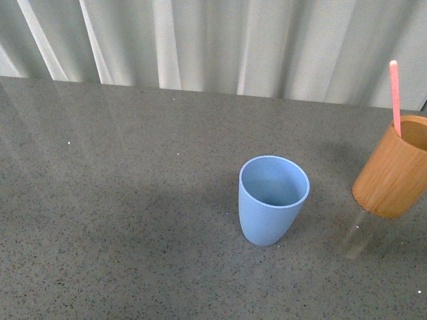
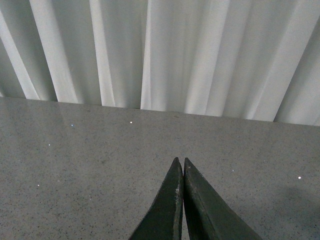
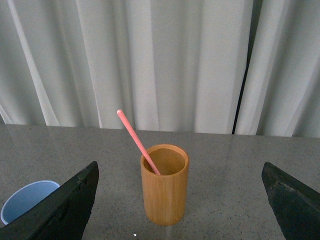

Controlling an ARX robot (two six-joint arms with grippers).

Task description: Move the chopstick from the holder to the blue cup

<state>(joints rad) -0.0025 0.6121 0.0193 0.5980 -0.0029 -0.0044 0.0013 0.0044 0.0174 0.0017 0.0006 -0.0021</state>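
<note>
**A:** Grey speckled tabletop [image 1: 100, 200], white curtain along its far edge. Where is the chopstick [image 1: 395, 93]?

**B:** Leaning in the holder [image 1: 392, 170], toward the tabletop's right side. The blue cup [image 1: 273, 200] stands apart from it, nearer the middle, and looks empty.

**A:** And the claws?

**B:** Right claw [image 3: 179, 163] is spread wide, gripping nothing, facing the holder. Left claw [image 2: 180, 165] is pressed closed, empty, over bare tabletop.

**A:** So the grasp comes first.

**B:** I'd say so. Pinch the stick well above the rim, where it stands free, then draw it out along its own lean so the holder doesn't tip.
</note>
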